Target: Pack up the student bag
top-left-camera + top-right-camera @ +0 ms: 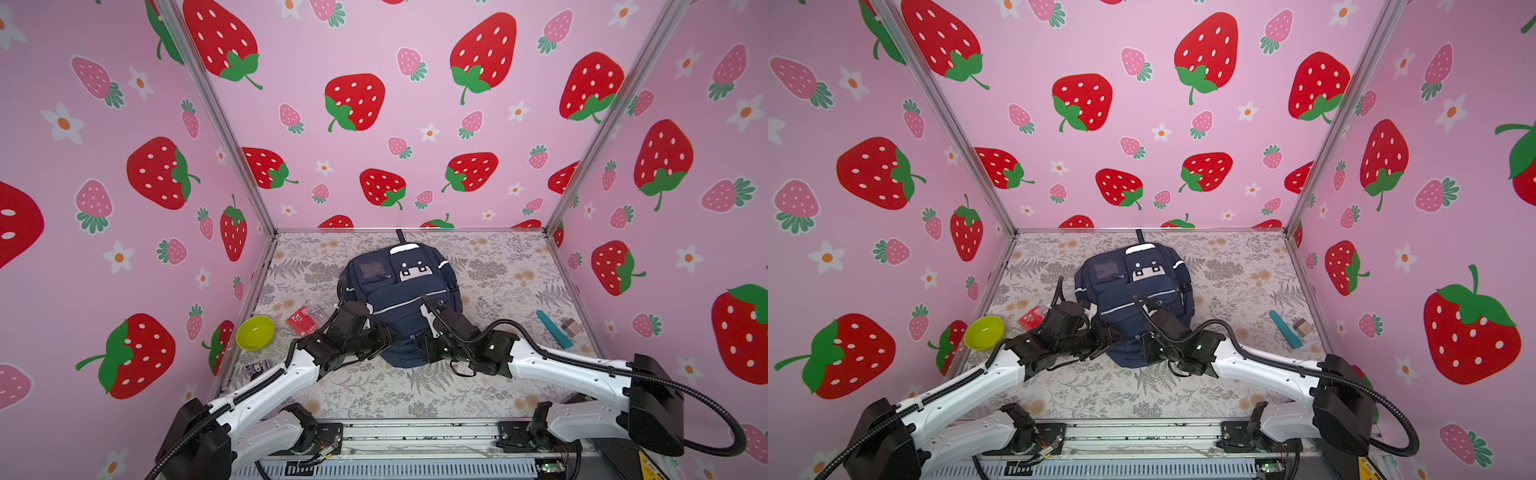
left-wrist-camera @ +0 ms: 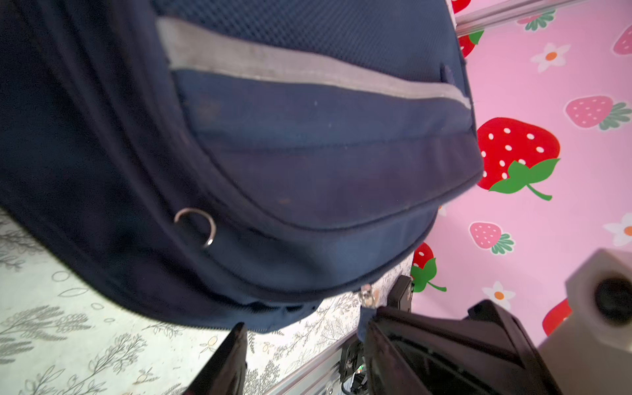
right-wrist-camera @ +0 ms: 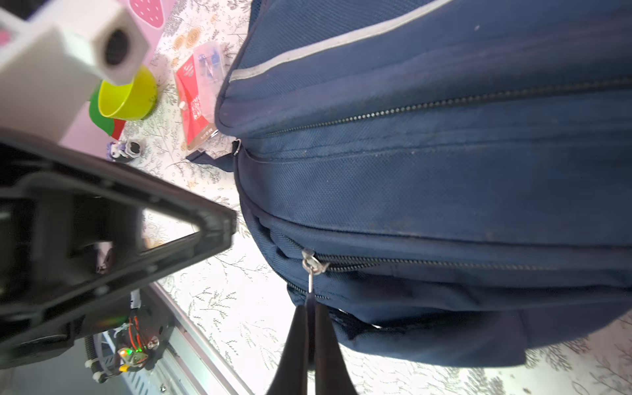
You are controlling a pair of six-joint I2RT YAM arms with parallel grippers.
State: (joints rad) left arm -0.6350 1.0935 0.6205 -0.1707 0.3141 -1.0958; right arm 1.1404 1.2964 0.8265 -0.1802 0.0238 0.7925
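Table (image 1: 415, 395): covered in a pale fern-and-flower print; it carries everything below.
Student bag (image 1: 399, 299): lies in the middle of the table in both top views, front side up. Its top loop points towards the back wall and its near end sits between the two hands.
Bag look: navy fabric, thin pale stripes across the front pockets, a white-and-navy patch near the top.
Bag contents: hidden; the zip behind the held slider in the right wrist view runs with its teeth parted.
Right hand (image 3: 310, 316): fingers pinched tight on the zip pull (image 3: 310, 301), a navy tab hanging from a metal slider (image 3: 313, 265) at the bag's near end.
Left hand (image 2: 307, 330): jaws apart with nothing between them, just beside the bag's near left corner, where a small metal ring (image 2: 195, 224) hangs.
Bowl (image 1: 255, 332): yellow-green, upright near the left wall, well apart from the bag; only its own bare inside shows.
Red packet (image 1: 301, 321): a red card with a clear blister, flat between bowl and bag, just beside the bag. Small blue and white pieces sit inside, too small to name.
Teal stick (image 1: 554, 329): lies flat on the right side of the table.
Block (image 1: 570, 326): brown-grey, just beside the teal stick.
Small item (image 1: 258, 368): purple, black and white, by the table's near left edge; too small to tell what it is.
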